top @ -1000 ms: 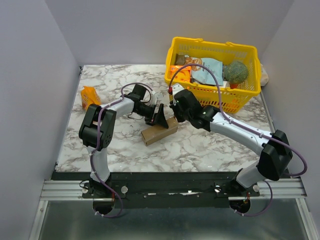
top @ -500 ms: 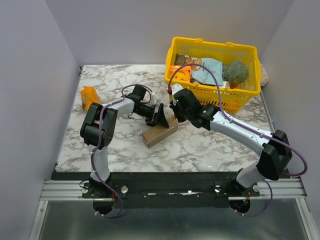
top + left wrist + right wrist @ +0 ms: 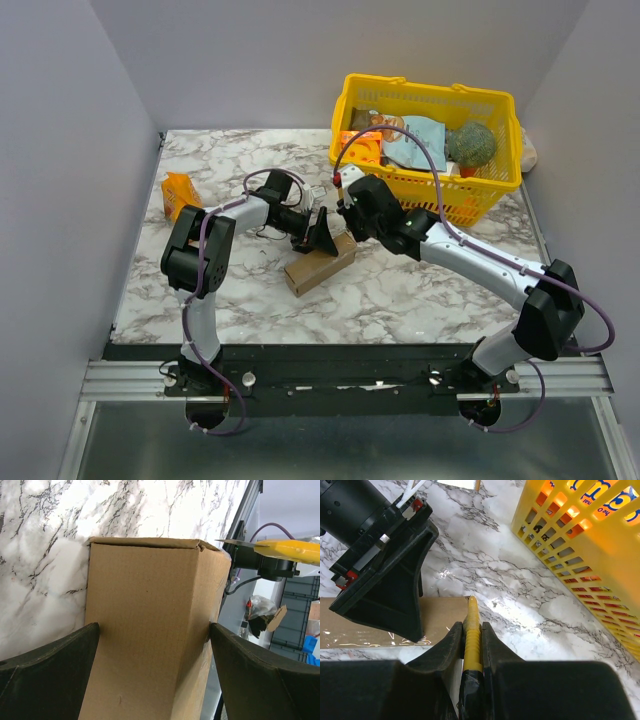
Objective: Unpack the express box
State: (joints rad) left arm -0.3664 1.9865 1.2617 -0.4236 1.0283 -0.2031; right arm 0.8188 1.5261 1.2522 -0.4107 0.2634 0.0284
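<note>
My left gripper (image 3: pixel 152 630) is clamped across the box (image 3: pixel 150 590), one finger pressed to each long side. That pins the box flat on the desk (image 3: pixel 400 290). My right gripper (image 3: pixel 471 626) is closed on a yellow cutter (image 3: pixel 471 611). The cutter's tip points at a corner of the box's basket-facing end, clear of the left gripper's finger.

From above, the box's long axis runs from its near-left end to its far-right end. The right gripper is at the far-right end, so I judge any cut has to run along that axis.

Clear tape (image 3: pixel 375 639) glints on the box top. I cannot tell whether the tip touches the cardboard. The left gripper hides the tape's course. The basket (image 3: pixel 580 555) stands near, beyond the far-right end.
</note>
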